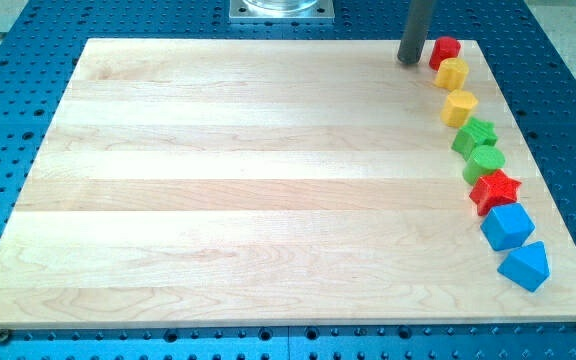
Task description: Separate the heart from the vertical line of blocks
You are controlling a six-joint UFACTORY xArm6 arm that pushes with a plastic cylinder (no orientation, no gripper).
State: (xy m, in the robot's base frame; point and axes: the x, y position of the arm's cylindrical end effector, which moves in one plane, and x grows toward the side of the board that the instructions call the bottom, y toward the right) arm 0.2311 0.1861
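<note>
Several blocks stand in a slanted line down the view's right edge of the wooden board (248, 180). From the top: a red block (445, 50), a yellow heart (452, 72), a yellow block (459, 107), a green star (475, 134), a green block (485, 162), a red star (495, 190), a blue cube (508, 226) and a blue triangle (525, 266). My tip (409, 62) is at the board's top right, just left of the red block and up-left of the yellow heart. It stands apart from both.
The board lies on a blue perforated table (28, 60). A metal mount (281, 9) sits beyond the board's top edge. The line of blocks runs close to the board's right edge.
</note>
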